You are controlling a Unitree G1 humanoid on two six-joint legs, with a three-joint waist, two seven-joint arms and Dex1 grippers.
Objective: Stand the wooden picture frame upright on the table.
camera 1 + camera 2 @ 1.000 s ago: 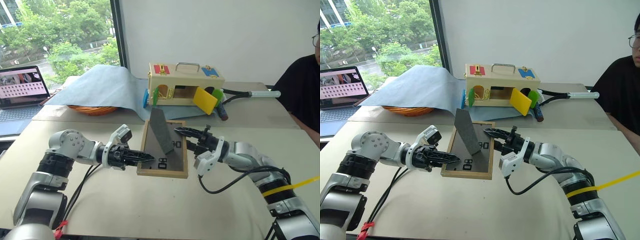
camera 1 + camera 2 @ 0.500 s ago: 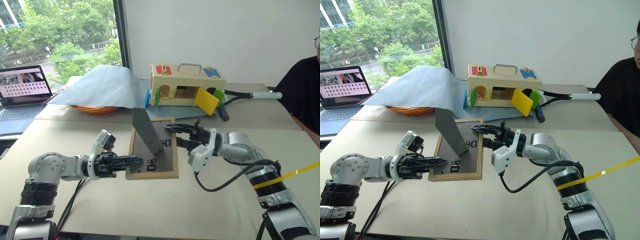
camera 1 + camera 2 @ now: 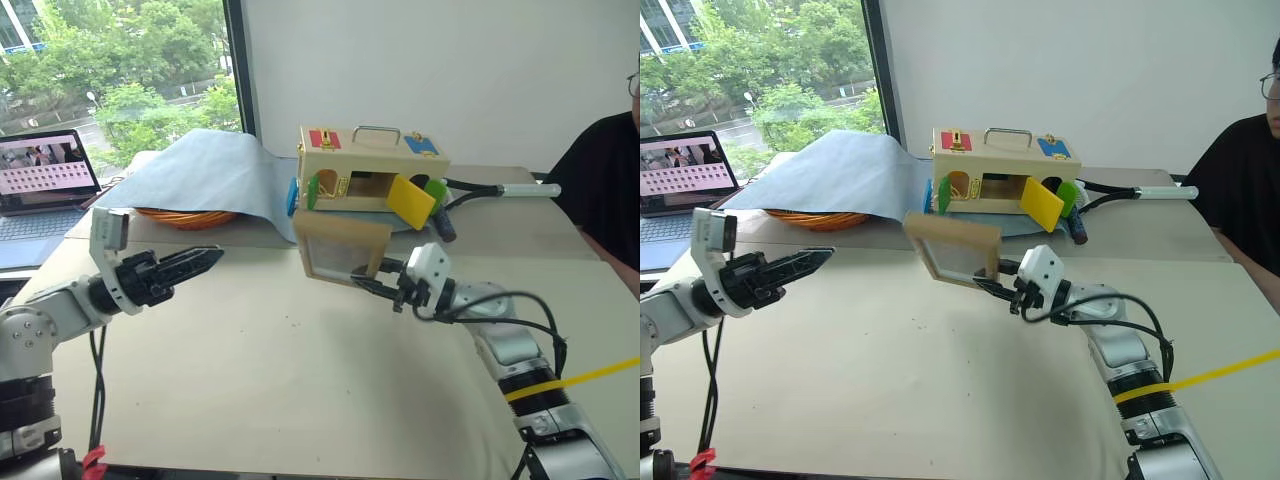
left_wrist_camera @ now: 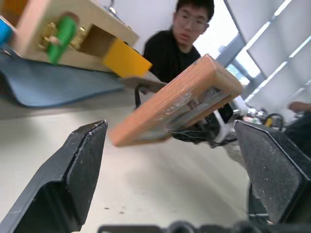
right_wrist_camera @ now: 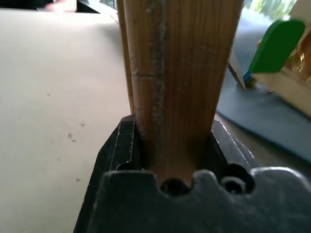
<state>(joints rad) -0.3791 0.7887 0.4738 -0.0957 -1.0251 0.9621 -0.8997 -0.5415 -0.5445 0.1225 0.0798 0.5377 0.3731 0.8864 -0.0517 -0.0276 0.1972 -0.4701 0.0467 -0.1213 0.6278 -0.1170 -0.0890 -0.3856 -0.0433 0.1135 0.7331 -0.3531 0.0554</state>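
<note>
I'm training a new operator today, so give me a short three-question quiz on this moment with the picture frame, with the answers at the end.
1. True or false: the wooden picture frame lies flat on the table.
2. Which gripper holds the frame? A) left gripper B) right gripper C) both
3. Fill in: the left gripper's fingers stand ____.

Key:
1. False: it is lifted off the table, held by one edge.
2. B: the right wrist view shows the fingers clamped on the frame's wooden edge.
3. Open, with nothing between them, well apart from the frame.
</note>
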